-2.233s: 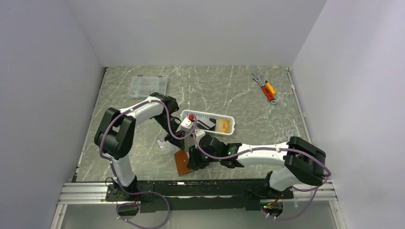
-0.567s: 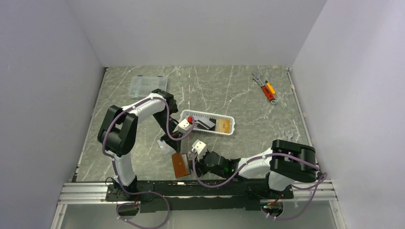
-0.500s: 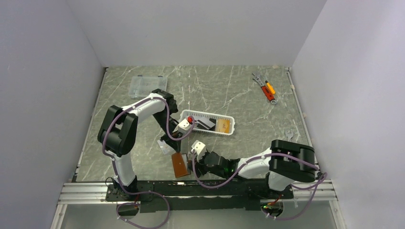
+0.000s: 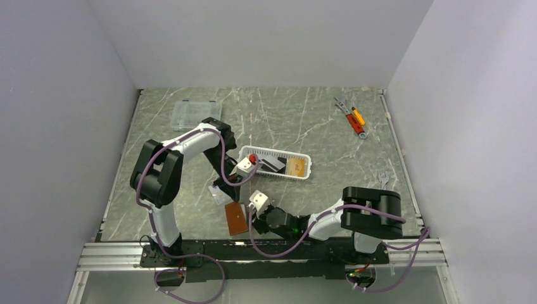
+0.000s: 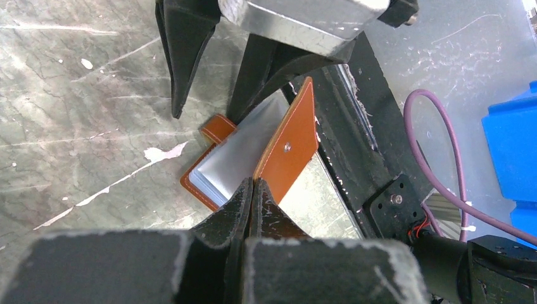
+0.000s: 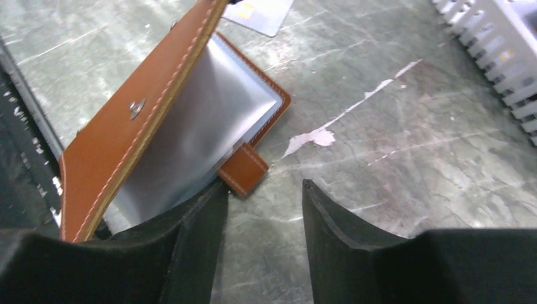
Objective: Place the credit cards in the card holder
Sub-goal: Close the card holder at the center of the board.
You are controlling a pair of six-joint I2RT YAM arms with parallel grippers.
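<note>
The worktop [image 4: 316, 126] is grey-green marbled stone, boxed in by plain pale walls [image 4: 266, 38] on three sides. One card holder [image 4: 236, 219], brown leather, lies near the front edge between the two arms. It is open, with its cover tilted up off the pale inner sleeves.

The left tool [image 5: 251, 190] is pinched together on the cover's edge. The right tool [image 6: 263, 209] has its fingers apart with nothing gripped, just beside the strap tab [image 6: 244, 170].

The top view shows the rest:
- One white slotted basket [image 4: 278, 178] sits behind the holder, with one black card [image 4: 273, 163] and one orange-gold card [image 4: 296, 166] in it.
- One pale card [image 4: 220, 195] lies flat on the stone just left of the holder.
- One clear compartment box [image 4: 197, 114] is at the far left.
- One orange-handled implement [image 4: 356, 121] is at the far right.
- One small wrench [image 4: 382, 178] is near the right edge.

Only the left wrist view shows a blue block [image 5: 513, 152] beyond the worktop's edge.
</note>
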